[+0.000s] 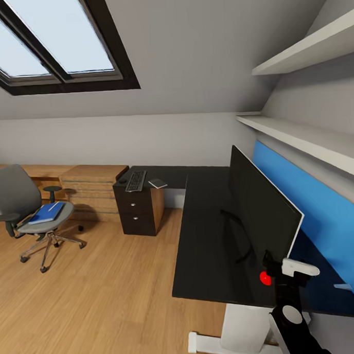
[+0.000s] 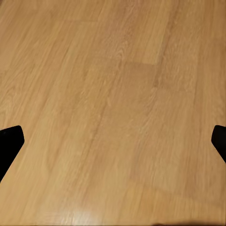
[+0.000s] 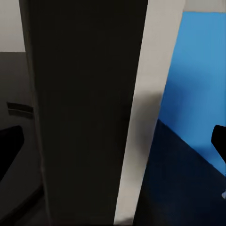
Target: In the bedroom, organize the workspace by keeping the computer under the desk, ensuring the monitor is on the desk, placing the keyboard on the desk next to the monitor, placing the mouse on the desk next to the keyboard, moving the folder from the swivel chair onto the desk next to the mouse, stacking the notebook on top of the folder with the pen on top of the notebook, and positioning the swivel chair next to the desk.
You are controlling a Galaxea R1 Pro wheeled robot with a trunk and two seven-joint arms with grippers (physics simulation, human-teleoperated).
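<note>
Monitor, the thin black flat panel (image 1: 261, 209), stands centre-right on your black worktop (image 1: 210, 237); it's tall, tippy and fragile. Your right tool (image 3: 115, 141), fingers spread, straddles its edge: grip low, gently.

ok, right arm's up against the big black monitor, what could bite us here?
1. The right gripper straddles the edge of the large black flat monitor, fingers wide apart; a sideways nudge might tip it.
2. The grey keyboard lies far off on the dark drawer cabinet, so moving it takes a long carry.
</note>
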